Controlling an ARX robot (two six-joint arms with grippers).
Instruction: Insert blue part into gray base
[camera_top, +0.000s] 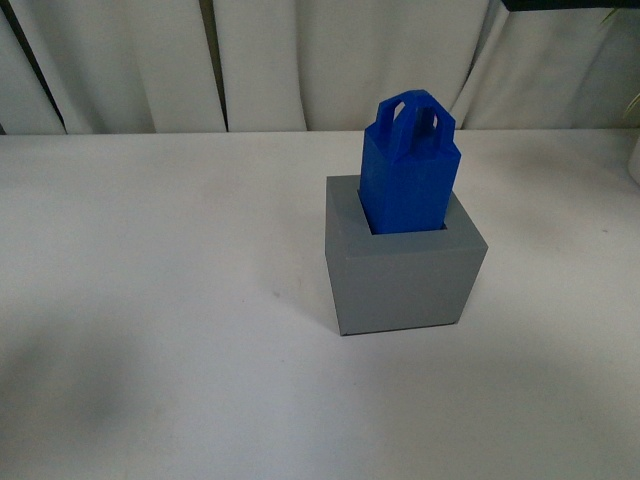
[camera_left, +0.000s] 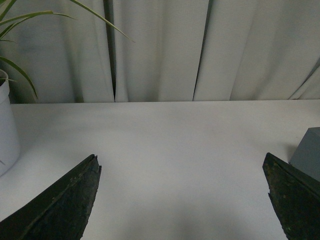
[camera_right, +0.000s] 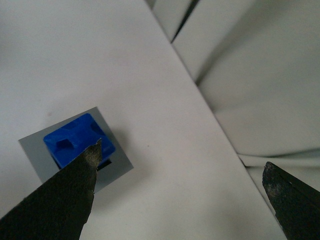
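The blue part stands upright in the square recess of the gray base near the middle of the white table, its looped handle on top. Only a dark bit of an arm shows at the top right edge of the front view. From high above, the right wrist view looks down on the blue part seated in the gray base; my right gripper is open and holds nothing. My left gripper is open over bare table, low down, with a corner of the gray base just past one finger.
White curtains hang behind the table's far edge. A white pot with a green plant stands on the table in the left wrist view. The white table surrounds the base.
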